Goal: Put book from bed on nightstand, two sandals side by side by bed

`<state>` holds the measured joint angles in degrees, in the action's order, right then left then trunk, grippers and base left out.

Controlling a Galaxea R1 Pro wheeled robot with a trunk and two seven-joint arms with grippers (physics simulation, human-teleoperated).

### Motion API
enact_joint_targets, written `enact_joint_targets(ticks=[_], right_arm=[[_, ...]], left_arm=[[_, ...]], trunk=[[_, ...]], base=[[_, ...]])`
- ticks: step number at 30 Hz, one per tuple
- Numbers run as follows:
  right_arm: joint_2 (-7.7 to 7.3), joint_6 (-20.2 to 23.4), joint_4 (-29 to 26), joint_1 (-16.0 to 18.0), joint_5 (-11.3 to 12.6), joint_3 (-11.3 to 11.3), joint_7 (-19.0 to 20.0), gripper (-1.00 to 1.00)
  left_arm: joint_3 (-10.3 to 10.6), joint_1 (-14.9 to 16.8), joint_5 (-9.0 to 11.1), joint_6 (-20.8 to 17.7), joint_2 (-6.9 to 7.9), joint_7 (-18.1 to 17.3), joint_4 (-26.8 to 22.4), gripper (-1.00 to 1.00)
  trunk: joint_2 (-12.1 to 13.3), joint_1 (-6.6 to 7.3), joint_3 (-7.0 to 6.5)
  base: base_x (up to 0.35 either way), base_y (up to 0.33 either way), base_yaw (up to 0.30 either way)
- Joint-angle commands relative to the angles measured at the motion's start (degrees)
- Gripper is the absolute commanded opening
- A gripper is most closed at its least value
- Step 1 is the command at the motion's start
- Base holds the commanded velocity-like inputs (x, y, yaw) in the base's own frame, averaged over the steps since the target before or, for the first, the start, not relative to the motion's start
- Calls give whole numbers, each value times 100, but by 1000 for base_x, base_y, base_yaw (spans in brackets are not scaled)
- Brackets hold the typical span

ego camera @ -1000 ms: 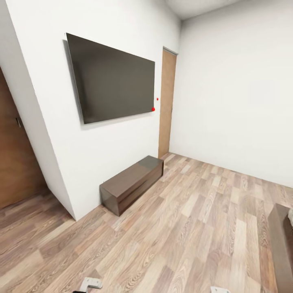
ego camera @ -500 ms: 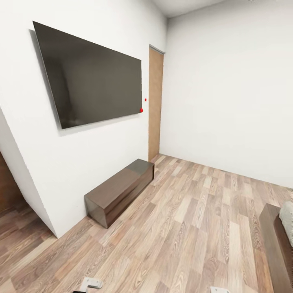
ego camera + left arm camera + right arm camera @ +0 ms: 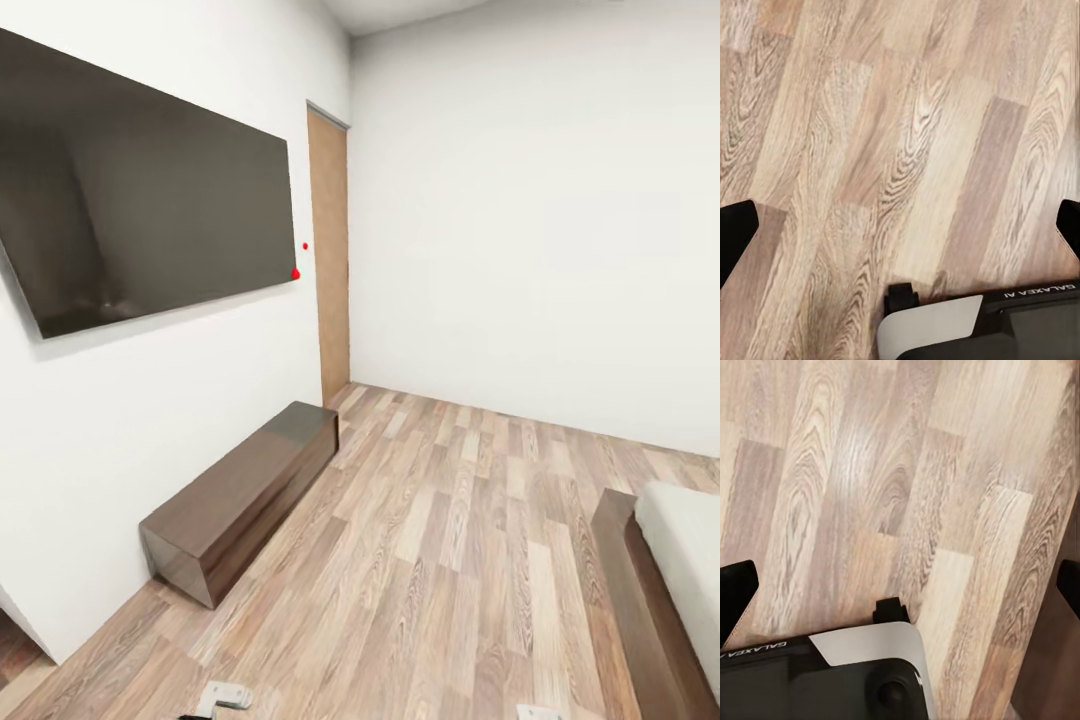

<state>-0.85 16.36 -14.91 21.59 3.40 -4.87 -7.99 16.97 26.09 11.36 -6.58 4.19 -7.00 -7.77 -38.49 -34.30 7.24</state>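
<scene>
We see the bed (image 3: 672, 560) at the head view's lower right corner: pale mattress on a dark brown base, standing on the wood-plank floor (image 3: 450, 560). Across the floor, a long dark-brown bench-like cabinet (image 3: 245, 497) sits against the white wall under a large black screen (image 3: 140, 200), near a brown door (image 3: 330, 260). In the wrist views, our left gripper (image 3: 900, 229) and right gripper (image 3: 900, 589) hang spread wide over bare planks, holding nothing.

Bed (image 3: 668, 570): corner at head view's lower right, pale mattress on dark brown base, on wood-plank floor.
</scene>
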Motion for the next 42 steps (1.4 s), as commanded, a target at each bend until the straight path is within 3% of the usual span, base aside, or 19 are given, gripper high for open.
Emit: enact_joint_targets(ticks=[1, 24, 42], right_arm=[[1, 26, -11, 3, 37, -14, -19, 100], [-5, 25, -11, 3, 30, -20, -19, 100], [-21, 16, -4, 3, -12, -6, -12, 100]], left_arm=[[43, 1, 60, -37, 5, -8, -14, 100], [43, 1, 58, -37, 3, -3, -14, 100], [43, 1, 57, -37, 3, -3, -14, 100]], trunk=[[-7, -5, 9], [-7, -5, 17], [-7, -5, 25]], base=[[350, 0, -296], [350, 0, -292], [350, 0, -63]])
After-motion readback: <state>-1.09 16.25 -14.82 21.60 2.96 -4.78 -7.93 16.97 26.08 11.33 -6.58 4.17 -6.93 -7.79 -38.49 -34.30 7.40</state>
